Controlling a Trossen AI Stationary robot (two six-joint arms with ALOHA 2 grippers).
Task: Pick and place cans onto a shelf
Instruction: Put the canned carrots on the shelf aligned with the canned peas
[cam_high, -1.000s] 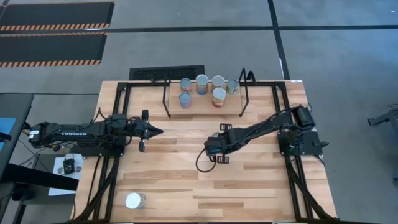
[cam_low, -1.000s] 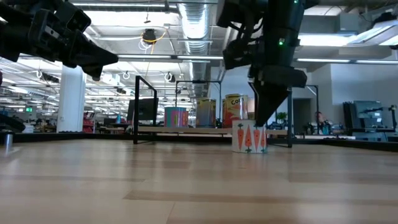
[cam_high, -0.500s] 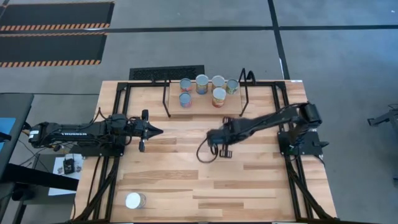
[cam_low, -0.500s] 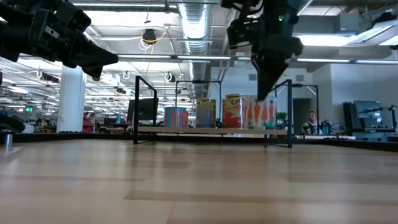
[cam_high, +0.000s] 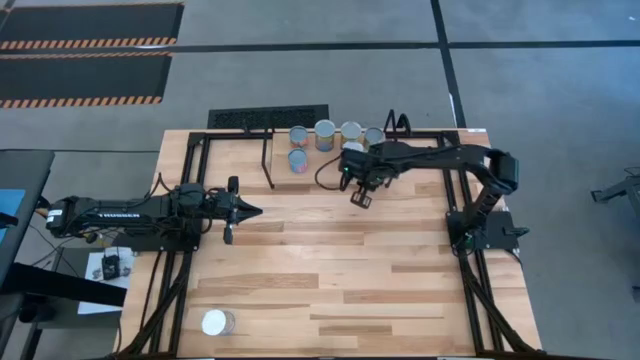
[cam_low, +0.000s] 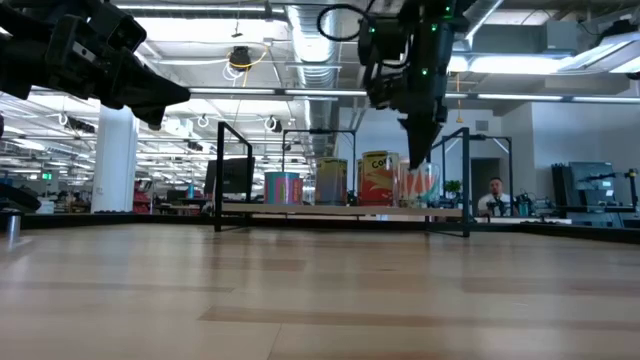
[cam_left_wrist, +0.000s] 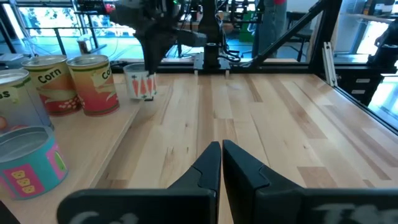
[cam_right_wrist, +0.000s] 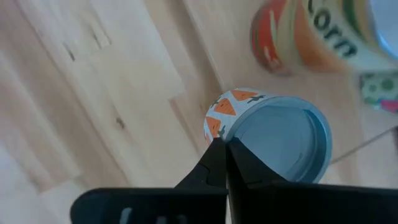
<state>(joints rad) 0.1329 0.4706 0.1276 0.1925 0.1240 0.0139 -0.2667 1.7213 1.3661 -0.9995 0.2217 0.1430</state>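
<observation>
The right hand, pinching the carrot-label can by its rim, has carried it from mid-surface up to the shelf at upper center, so release comes next; left hand waits, pressed together.

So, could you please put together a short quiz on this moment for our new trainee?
1. True or false: the right tool is shut on the rim of the carrot-label can.
2. Where is that can? A) at the shelf B) on the floor C) beside the left arm
3. How many cans stand on the table, off the shelf?
Key: 1 true; 2 A; 3 one, the white-topped can.
</observation>
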